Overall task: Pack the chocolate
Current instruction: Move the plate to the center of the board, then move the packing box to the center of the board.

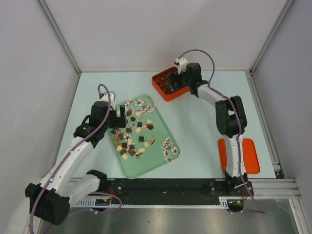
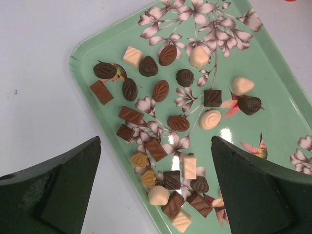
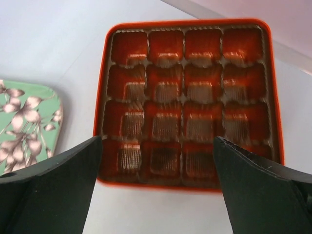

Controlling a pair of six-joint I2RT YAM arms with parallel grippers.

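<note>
Left wrist view: your left tool [image 2: 156, 141] is wide open and empty above the chocolate [image 2: 161, 90], crowded on the tray [image 2: 273, 122] near the counter's [image 2: 39, 73] left edge. Your right tool [image 3: 158, 139] is also open and empty. Pieces lie touching, so you may pinch two.

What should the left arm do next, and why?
Probably lower the left arm onto one chocolate between its jaws and close. The jaws stand open and empty above the pieces on the green tray, and the visible cells of the orange box look empty, so nothing seems packed yet.
</note>
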